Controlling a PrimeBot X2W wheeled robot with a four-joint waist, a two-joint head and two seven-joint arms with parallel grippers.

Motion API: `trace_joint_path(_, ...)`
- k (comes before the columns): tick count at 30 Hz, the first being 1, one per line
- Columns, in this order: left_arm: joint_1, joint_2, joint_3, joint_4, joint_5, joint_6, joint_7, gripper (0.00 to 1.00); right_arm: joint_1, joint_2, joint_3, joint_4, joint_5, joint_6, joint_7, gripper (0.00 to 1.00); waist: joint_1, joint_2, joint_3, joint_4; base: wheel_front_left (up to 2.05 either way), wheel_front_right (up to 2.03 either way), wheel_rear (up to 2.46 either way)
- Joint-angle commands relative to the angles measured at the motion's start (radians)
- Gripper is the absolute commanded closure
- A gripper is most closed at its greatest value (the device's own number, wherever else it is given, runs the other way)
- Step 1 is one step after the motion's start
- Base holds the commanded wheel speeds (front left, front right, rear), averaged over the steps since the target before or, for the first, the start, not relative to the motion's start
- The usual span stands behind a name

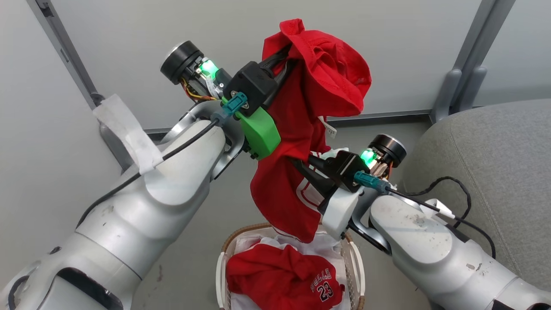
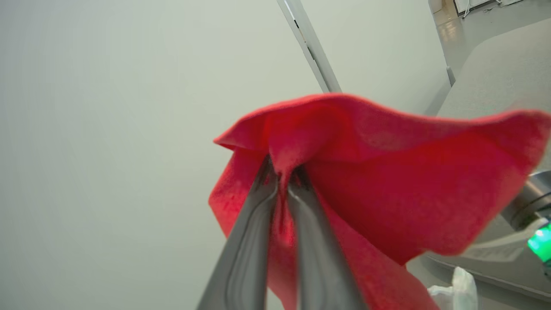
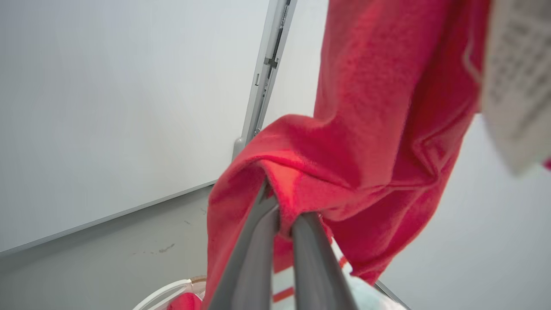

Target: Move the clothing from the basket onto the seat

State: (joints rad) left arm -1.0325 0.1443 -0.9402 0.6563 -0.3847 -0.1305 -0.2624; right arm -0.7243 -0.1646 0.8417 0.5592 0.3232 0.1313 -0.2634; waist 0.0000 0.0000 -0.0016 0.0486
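Observation:
A red garment (image 1: 297,129) with white striped trim hangs in the air above the basket (image 1: 224,262). My left gripper (image 1: 287,55) is shut on its top edge, the cloth pinched between the fingers (image 2: 258,202). Lower down, my right gripper (image 1: 302,165) is shut on a fold of the same garment (image 3: 344,163). A second red piece, the "BULLS 23" jersey (image 1: 280,275), lies crumpled in the basket on the white liner. The grey seat (image 1: 495,150) is to the right, beyond my right arm.
Pale wall panels with grey metal posts (image 1: 469,64) stand behind the garment. The floor around the basket is grey. A cable (image 1: 456,189) loops over my right forearm next to the seat's rounded edge.

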Motion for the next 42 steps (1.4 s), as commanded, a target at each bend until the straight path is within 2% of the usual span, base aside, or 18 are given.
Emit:
trace_joint_path(1,0.025,0.0,0.008,0.007,-0.018,0.002,-0.003,1.0,0.017,-0.003,-0.02,-0.012,-0.012,-0.001,-0.002,1.0,0.0,0.0,0.003,-0.002,0.0,0.0,0.0)
trace_joint_path(2,0.033,-0.001,0.014,0.009,-0.023,0.002,-0.004,0.91,0.023,-0.002,-0.036,-0.02,-0.02,-0.001,-0.002,1.0,0.0,0.0,0.005,-0.003,0.0,0.0,0.0)
trace_joint_path(3,0.04,-0.003,0.02,0.008,-0.026,0.002,-0.004,0.65,0.027,-0.002,-0.05,-0.027,-0.026,-0.001,-0.002,1.0,0.0,0.0,0.006,-0.003,0.0,0.0,0.0)
trace_joint_path(4,0.054,-0.004,0.026,0.005,-0.032,0.003,-0.004,0.47,0.031,-0.003,-0.068,-0.035,-0.036,-0.001,-0.002,1.0,0.0,0.0,0.008,-0.004,0.0,0.0,0.0)
trace_joint_path(5,0.067,-0.005,0.031,0.003,-0.037,0.004,-0.004,0.14,0.035,-0.003,-0.084,-0.042,-0.042,-0.001,-0.002,1.0,0.0,0.0,0.009,-0.004,0.0,0.0,0.0)
trace_joint_path(6,0.08,-0.005,0.042,0.001,-0.044,0.006,-0.004,0.0,0.042,-0.002,-0.105,-0.051,-0.049,-0.001,-0.002,1.0,0.0,0.0,0.011,-0.004,0.0,0.0,0.0)
trace_joint_path(14,0.234,0.001,0.132,-0.063,-0.056,0.04,-0.002,0.0,0.097,0.007,-0.255,-0.103,-0.115,-0.001,-0.002,1.0,0.0,0.0,0.024,-0.004,0.0,0.0,0.0)
trace_joint_path(18,0.358,-0.017,0.202,-0.12,-0.048,0.058,-0.002,0.0,0.129,0.011,-0.327,-0.123,-0.142,-0.001,-0.002,1.0,0.0,0.0,0.03,-0.002,0.0,0.0,0.0)
trace_joint_path(29,0.602,-0.062,0.323,-0.146,0.017,0.035,-0.002,0.0,0.207,0.022,-0.465,-0.189,-0.198,-0.001,-0.002,1.0,0.0,0.0,0.062,-0.016,0.0,0.0,0.0)
trace_joint_path(37,0.671,-0.081,0.386,-0.162,0.071,0.017,-0.002,0.0,0.223,0.026,-0.511,-0.218,-0.216,-0.001,-0.002,1.0,0.0,0.0,0.079,-0.036,0.0,0.0,0.0)
trace_joint_path(42,0.688,-0.087,0.406,-0.189,0.096,0.01,-0.002,0.0,0.215,0.024,-0.541,-0.241,-0.23,-0.001,-0.002,1.0,0.0,0.0,0.09,-0.077,0.0,0.0,0.0)
